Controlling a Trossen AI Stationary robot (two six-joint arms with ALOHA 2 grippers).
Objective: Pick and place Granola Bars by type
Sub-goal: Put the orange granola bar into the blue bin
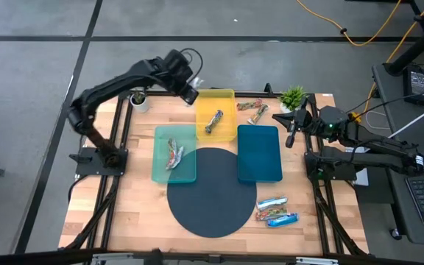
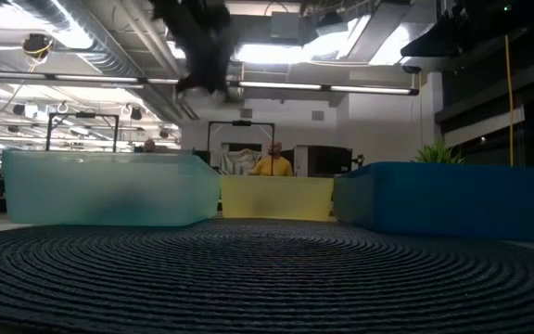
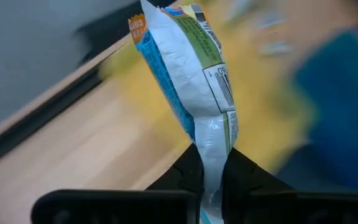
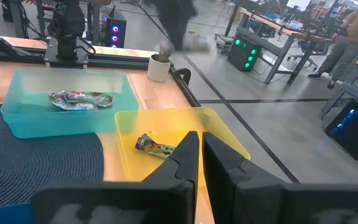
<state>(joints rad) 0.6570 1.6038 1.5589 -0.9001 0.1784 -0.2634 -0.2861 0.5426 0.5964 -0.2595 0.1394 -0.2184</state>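
My left gripper (image 1: 190, 93) hangs above the table near the far left corner of the yellow tray (image 1: 216, 103), shut on a blue, white and green granola bar (image 3: 191, 81). A brown-green bar (image 1: 213, 121) lies in the yellow tray. A red-multicoloured bar (image 1: 173, 154) lies in the pale teal tray (image 1: 160, 169). Two more bars (image 1: 253, 110) lie on the wood beside the yellow tray. Two blue-white bars (image 1: 277, 210) lie near the round mat. My right gripper (image 1: 288, 140) waits, shut, at the table's right edge beside the dark blue tray (image 1: 259, 158). My left gripper pinches the bar's flat crimped end (image 3: 211, 171) between its two fingers (image 3: 244, 177). The rest of the wrapper sticks out past the fingertips, lifted clear of the table. In the high view the gripper itself hides the hold.
A dark round woven mat (image 1: 212, 195) covers the near middle of the table. Small potted plants stand at the far left (image 1: 138, 98) and far right (image 1: 293, 96) corners. The three trays sit side by side at mid-table. People show in the room beyond (image 2: 273, 163).
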